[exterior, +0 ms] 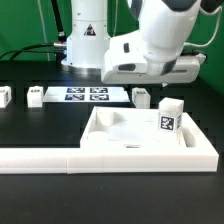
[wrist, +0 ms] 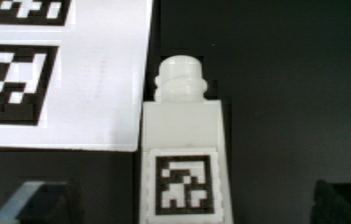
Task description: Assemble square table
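Black tabletop (exterior: pixel 30 125) spreads under everything, with green cloth and cables at the far edge behind the base of the white robot arm (exterior: pixel 160 35). Along the near side we see the long white L-shaped barrier (exterior: pixel 40 158). The white plastic square tray-like panel (exterior: pixel 130 140) sits tucked against it, toward the exterior view's right.

One small white block leg with a tag (exterior: pixel 170 117) stands upright at that panel's near right corner; we cannot tell if it is seated in a hole. Two more small white block legs (exterior: pixel 5 95) (exterior: pixel 35 97) rest on the tabletop at the exterior view's far left, apart from each other. The marker board (exterior: pixel 85 95) lies flat between them and a fourth white block leg with a rounded peg (exterior: pixel 140 98), which sits just beside the board's right end.

From the wrist camera we see this fourth leg (wrist: pixel 182 130) lying lengthwise, its tag facing up and its peg end pointing away from the claw. The marker board's edge (wrist: pixel 65 80) runs alongside.

The claw (wrist: pixel 184 205) hangs over it, spread wide. Its dark fingers (wrist: pixel 30 200) flank the leg's tagged end with bare tabletop showing on both sides (so nothing is pinched, nothing touched).
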`<state>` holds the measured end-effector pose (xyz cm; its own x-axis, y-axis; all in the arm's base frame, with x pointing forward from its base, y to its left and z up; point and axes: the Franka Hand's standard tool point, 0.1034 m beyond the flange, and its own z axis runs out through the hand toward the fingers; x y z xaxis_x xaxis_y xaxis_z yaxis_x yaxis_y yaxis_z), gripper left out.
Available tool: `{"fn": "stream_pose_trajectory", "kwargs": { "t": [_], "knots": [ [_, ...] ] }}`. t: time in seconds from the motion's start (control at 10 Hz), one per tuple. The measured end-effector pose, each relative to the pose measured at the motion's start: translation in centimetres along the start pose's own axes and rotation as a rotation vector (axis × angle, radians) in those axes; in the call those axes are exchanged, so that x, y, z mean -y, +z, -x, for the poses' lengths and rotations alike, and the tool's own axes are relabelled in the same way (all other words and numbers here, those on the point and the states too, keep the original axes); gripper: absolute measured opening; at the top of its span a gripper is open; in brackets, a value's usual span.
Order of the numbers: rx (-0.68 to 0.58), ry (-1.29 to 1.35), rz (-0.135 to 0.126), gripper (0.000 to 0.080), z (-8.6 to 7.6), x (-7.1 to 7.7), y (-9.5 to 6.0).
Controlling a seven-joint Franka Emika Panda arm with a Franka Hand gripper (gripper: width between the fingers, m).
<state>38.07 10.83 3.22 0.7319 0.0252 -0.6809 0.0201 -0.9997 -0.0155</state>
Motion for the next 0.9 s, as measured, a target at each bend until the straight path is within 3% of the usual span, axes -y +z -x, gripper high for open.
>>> {"fn": "stream_pose_trajectory", "kwargs": {
  "t": [0.2,0.9],
  "knots": [
    [0.131,0.011,0.000,0.0649,0.2,-0.4,0.6],
    [0.112,0.032,0.003,0.0649,-0.4,-0.8,2.4]
  ]
}}
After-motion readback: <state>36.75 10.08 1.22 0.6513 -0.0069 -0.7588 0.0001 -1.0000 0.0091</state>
